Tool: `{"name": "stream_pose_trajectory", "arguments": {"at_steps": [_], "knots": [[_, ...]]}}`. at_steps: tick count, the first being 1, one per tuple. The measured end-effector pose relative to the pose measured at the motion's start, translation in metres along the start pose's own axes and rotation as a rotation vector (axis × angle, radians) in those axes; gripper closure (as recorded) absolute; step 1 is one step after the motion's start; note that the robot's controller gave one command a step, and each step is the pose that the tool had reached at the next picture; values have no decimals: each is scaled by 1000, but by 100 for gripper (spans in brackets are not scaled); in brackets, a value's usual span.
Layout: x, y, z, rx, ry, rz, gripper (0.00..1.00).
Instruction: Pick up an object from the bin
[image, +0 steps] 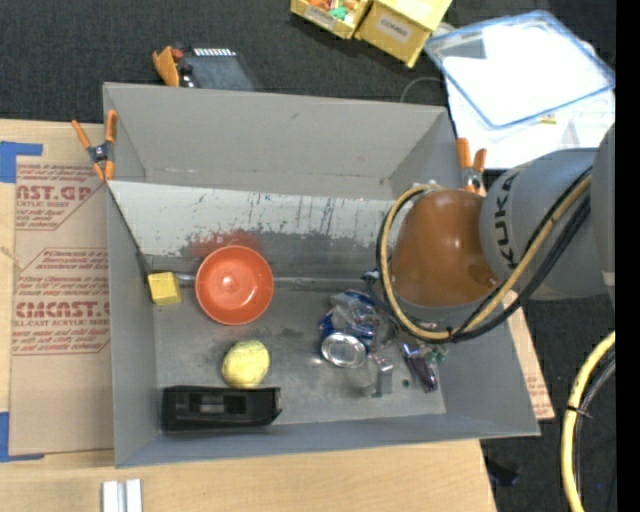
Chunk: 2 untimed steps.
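Camera view, bin inventory, listed from the gripper outward.

1. gripper (384, 374): low in the right part of the bin (270, 140), under the arm's rounded orange cover (440, 250), which is ringed by black and yellow cables (392, 300). Whether it is open or closed cannot be told, and nothing can be seen held in it.
2. crushed can (346, 334): blue and silver, dented, lying on the floor right of centre. It is the item nearest the gripper, just to its left; contact cannot be made out.
3. small dark purple item (423, 368): just right of the gripper, near the right wall; kind not clear.
4. yellow ball (246, 363): roundish, on the floor left of the can and well apart from it.
5. orange bowl (234, 284): upright, mouth up, near the back wall, above the ball.
6. yellow cube (164, 289): just left of the bowl, by the left wall.
7. black box (219, 407): long, flat, rectangular, lying along the front wall at lower left, just below the ball.
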<state>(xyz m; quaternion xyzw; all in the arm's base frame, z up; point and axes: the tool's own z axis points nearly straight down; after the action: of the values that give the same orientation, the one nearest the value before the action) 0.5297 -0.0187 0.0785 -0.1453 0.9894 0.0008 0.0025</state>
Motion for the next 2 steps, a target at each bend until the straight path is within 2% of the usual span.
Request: {"name": "stream_pose_trajectory", "arguments": {"at_steps": [1,2], "knots": [[-22,-5,3,2,-12,-63,0],[-8,-2,-1,2,-10,-17,100]]}}
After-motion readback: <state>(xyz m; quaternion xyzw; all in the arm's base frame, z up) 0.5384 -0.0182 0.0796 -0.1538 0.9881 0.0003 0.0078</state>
